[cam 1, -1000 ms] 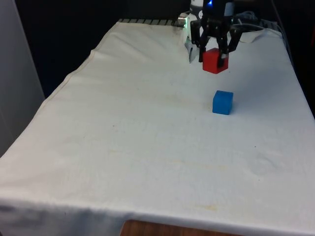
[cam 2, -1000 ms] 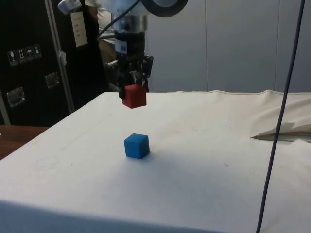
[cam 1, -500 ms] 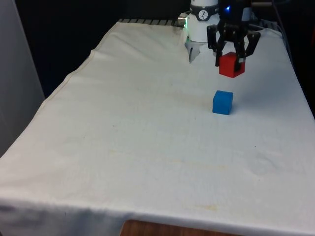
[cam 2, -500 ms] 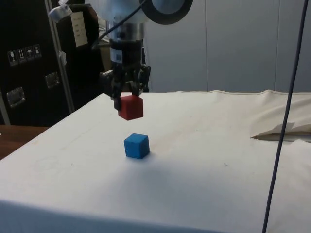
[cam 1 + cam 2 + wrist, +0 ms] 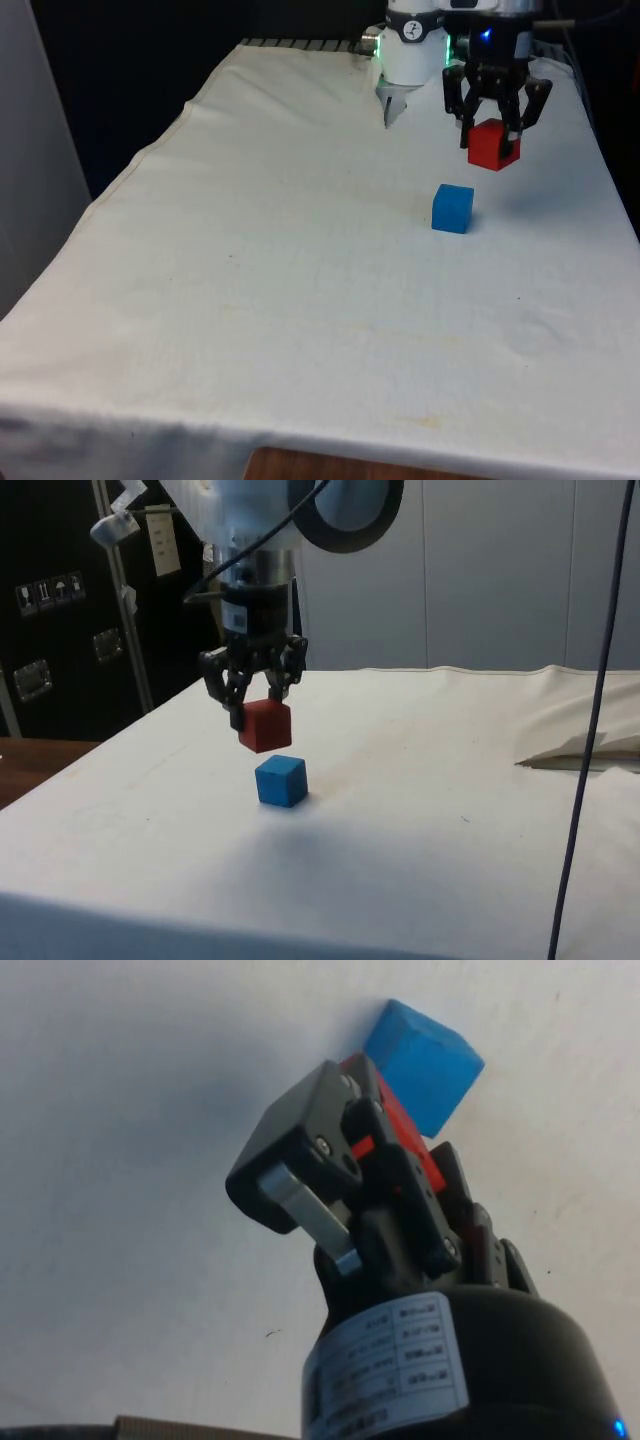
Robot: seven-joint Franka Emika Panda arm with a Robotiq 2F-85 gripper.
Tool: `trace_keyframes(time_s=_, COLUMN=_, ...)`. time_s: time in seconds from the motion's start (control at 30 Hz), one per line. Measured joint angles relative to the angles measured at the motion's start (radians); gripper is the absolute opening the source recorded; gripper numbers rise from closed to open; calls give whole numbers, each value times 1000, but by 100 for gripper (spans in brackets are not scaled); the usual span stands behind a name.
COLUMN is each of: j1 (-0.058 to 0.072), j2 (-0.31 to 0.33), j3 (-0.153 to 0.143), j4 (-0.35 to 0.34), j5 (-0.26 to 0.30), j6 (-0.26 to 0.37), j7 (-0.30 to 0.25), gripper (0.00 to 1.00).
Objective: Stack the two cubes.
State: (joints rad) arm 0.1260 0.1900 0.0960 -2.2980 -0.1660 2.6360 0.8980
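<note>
A red cube (image 5: 493, 145) hangs in the air, and my gripper (image 5: 494, 140) is shut on it. A blue cube (image 5: 452, 208) sits on the white cloth below, toward the front view's left of the red one and nearer that camera. In the side view the red cube (image 5: 264, 726) hovers just above and slightly in front of the blue cube (image 5: 280, 781), held by the gripper (image 5: 262, 718). In the wrist view a sliver of the red cube (image 5: 400, 1138) shows between the fingers (image 5: 300, 1150), with the blue cube (image 5: 422, 1063) just beyond their tips.
The white cloth (image 5: 300, 280) covers the table, with its edges at the front view's left and right. A fold of cloth (image 5: 580, 750) lies at the side view's right, and a thin cable (image 5: 590, 720) hangs in front of it.
The gripper has carried the red cube toward the front view's right and lower, down close to the blue cube. The blue cube has not moved.
</note>
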Motion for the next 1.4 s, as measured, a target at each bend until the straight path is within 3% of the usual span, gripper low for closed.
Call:
trace_keyframes(time_s=0.5, j1=-10, j2=58, j3=-36, j4=30, j5=0, j6=1, j7=-10, gripper=3)
trace_keyframes(time_s=1.4, j1=-12, j2=102, j3=-75, j4=44, j5=0, j6=-19, j7=6, gripper=3)
